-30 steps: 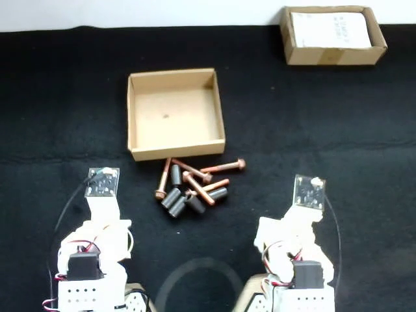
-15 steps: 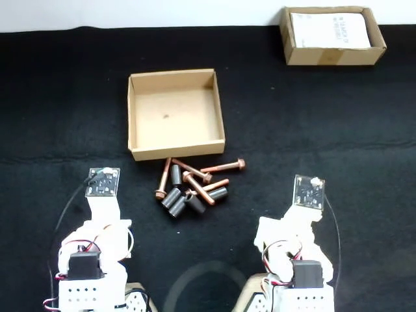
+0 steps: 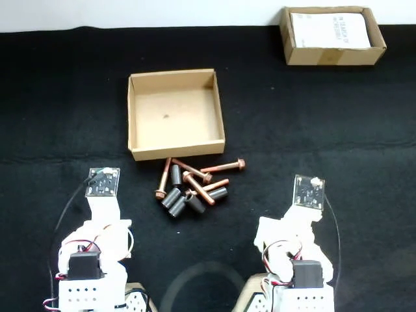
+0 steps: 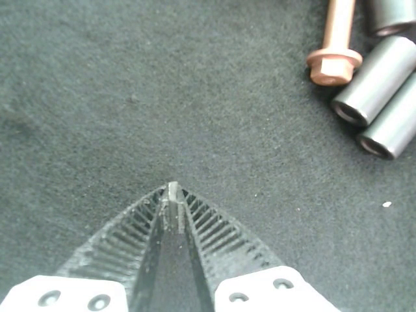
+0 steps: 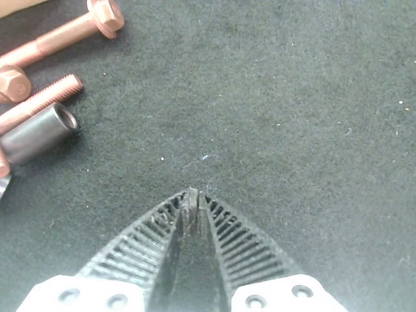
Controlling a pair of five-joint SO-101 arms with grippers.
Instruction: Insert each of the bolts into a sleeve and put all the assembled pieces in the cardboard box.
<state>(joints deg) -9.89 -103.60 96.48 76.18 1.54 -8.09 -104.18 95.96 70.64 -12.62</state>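
Observation:
Several copper bolts [image 3: 195, 177] and dark grey sleeves [image 3: 176, 200] lie in a loose heap on the black mat, just in front of the open cardboard box [image 3: 132, 117]. The box holds nothing. My left gripper [image 4: 172, 192] is shut and empty, low over the mat, with a bolt head [image 4: 333, 64] and two sleeves [image 4: 377, 78] off to one side. My right gripper [image 5: 190, 195] is also shut and empty; a sleeve [image 5: 39, 132] and bolts [image 5: 62, 32] lie beyond it. In the high view both arms [image 3: 103, 195] [image 3: 307, 201] sit folded near the front edge, either side of the heap.
A second cardboard box [image 3: 333, 55] with a white sheet inside stands at the back right. The black mat [image 3: 312, 130] covers the table, open on the right and far left.

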